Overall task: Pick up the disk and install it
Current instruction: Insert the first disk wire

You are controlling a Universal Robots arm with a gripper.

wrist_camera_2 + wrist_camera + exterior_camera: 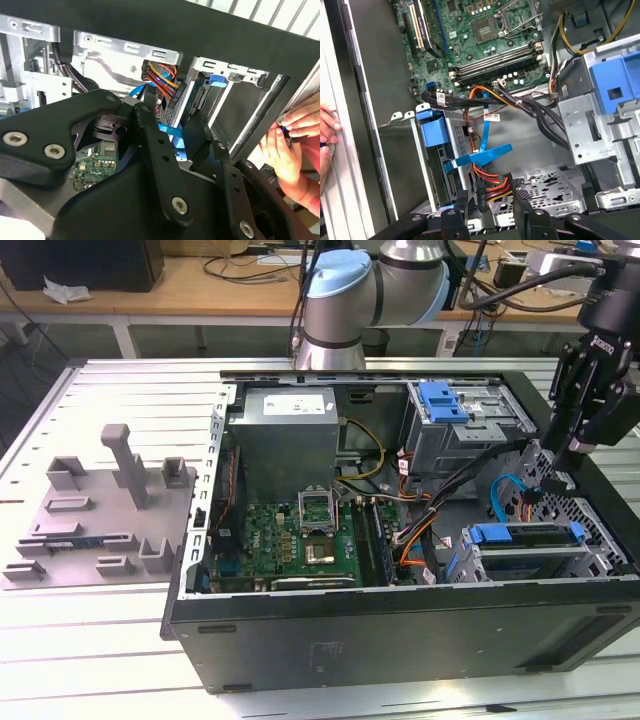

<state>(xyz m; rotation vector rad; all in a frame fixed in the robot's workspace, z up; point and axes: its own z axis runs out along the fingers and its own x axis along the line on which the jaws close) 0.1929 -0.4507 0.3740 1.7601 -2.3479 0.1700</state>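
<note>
Your open black case (400, 640) lies on its side on the slatted metal table (120, 390). It holds a green motherboard (300, 540), a boxy silver power supply (290, 430), bundles of black, orange and yellow cables (520, 102), and two perforated steel drive cages. The disk (495, 534) sits in the cage (540, 565) at the case's near corner on the exterior view's right, its blue plastic frame showing along the top. The far cage (470, 440) carries a blue bracket (445, 400). Your claw (562, 465) hangs just above the disk's cage, its black fingers (457, 212) spread apart; a flat blue ribbon cable (485, 155) shows beyond them. A person's hands hold a small thing beyond the case's rim. A grey plastic fixture (100, 510) with upright posts lies on the table, outside the case on the exterior view's left.
</note>
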